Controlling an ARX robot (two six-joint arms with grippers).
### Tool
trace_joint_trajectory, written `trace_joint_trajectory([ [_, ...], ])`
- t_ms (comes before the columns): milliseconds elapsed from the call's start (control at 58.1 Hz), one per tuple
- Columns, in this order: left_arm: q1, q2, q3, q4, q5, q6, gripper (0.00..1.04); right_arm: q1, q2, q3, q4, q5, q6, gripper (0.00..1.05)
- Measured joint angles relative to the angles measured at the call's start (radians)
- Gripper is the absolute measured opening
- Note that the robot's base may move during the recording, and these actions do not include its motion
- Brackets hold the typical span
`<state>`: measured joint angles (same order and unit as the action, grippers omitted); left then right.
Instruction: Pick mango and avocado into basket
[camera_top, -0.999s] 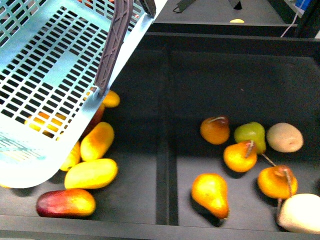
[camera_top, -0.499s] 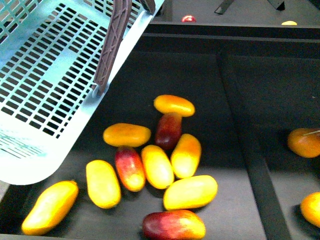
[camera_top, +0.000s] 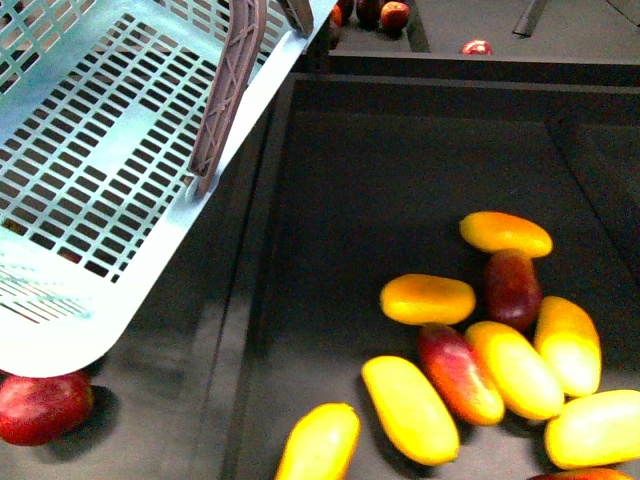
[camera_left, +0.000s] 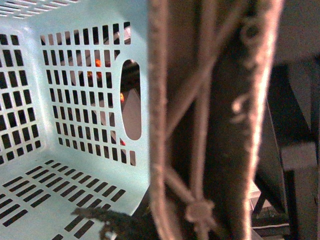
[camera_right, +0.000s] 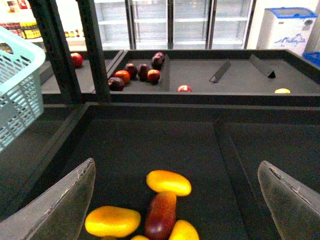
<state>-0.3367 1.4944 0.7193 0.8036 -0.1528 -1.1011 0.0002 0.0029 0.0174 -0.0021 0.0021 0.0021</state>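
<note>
The light teal basket (camera_top: 110, 180) hangs tilted at the upper left of the front view, its mauve handle (camera_top: 230, 90) running down its side. It looks empty inside in the left wrist view (camera_left: 75, 100). My left gripper is shut on the handle (camera_left: 215, 125), which hides its jaws. Several yellow-orange mangoes lie in the black bin at lower right, among them one mango (camera_top: 428, 298) and another (camera_top: 505, 232). My right gripper (camera_right: 175, 200) is open and empty above the same mangoes (camera_right: 168, 182). No avocado is in view.
Red-and-yellow mangoes (camera_top: 460, 372) and a dark red one (camera_top: 512, 288) lie among the yellow ones. A red fruit (camera_top: 40, 405) lies under the basket's corner. A rear shelf holds apples (camera_right: 140, 72) and dividers (camera_right: 220, 71). Glass-door fridges stand behind.
The front view has swung left: the mango pile slid to the right of the picture, and the pear compartment left it. The basket stays at the upper left, still held.
</note>
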Motion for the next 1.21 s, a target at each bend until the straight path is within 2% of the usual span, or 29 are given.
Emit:
trace_joint_trajectory([
  [172,0.014,0.0,0.0,-0.002,-0.018,0.005,0.05,-0.001,0.0,0.0,0.0,-0.01,0.0,0.96],
  [207,0.013,-0.01,0.015,-0.069,-0.036,0.027,0.05,-0.001,0.0,0.0,0.0,-0.01,0.0,0.96],
  [224,0.011,-0.016,0.04,-0.161,-0.038,0.047,0.05,-0.001,0.0,0.0,0.0,-0.009,0.0,0.96],
  [258,0.006,-0.018,0.071,-0.247,-0.03,0.09,0.05,-0.001,0.001,0.0,0.0,-0.007,0.0,0.96],
  [310,-0.006,-0.017,0.122,-0.396,0.029,0.176,0.05,-0.001,0.0,0.0,0.0,-0.006,0.0,0.96],
  [362,-0.02,-0.014,0.142,-0.469,0.095,0.24,0.05,-0.001,0.0,0.0,0.0,-0.006,0.0,0.96],
  [499,-0.064,0.041,0.186,-0.562,0.377,0.374,0.05,-0.001,0.0,0.0,0.0,-0.004,0.0,0.96],
  [654,-0.062,0.114,0.29,-0.651,0.591,0.531,0.04,-0.001,0.0,0.0,0.0,-0.003,0.0,0.96],
  [758,-0.062,0.167,0.352,-0.706,0.685,0.598,0.04,-0.001,0.0,0.0,0.0,-0.003,0.0,0.96],
  [930,-0.056,0.247,0.428,-0.782,0.733,0.67,0.04,-0.006,0.008,0.003,-0.011,-0.021,0.014,0.96],
  [982,-0.052,0.267,0.451,-0.823,0.737,0.705,0.04,-0.106,0.137,0.07,-0.169,-0.222,0.087,0.96],
  [999,-0.052,0.27,0.454,-0.83,0.736,0.715,0.04,-0.174,0.232,0.093,-0.179,-0.312,0.087,0.96],
  [1050,-0.055,0.271,0.455,-0.832,0.745,0.726,0.04,-0.314,0.428,0.11,-0.088,-0.423,0.055,0.96],
  [1119,-0.055,0.272,0.455,-0.832,0.752,0.734,0.04,-0.451,0.683,0.147,0.066,-0.485,-0.049,0.96],
  [1205,-0.055,0.272,0.458,-0.832,0.754,0.738,0.04,-0.534,0.964,0.201,0.239,-0.492,-0.18,0.96],
])
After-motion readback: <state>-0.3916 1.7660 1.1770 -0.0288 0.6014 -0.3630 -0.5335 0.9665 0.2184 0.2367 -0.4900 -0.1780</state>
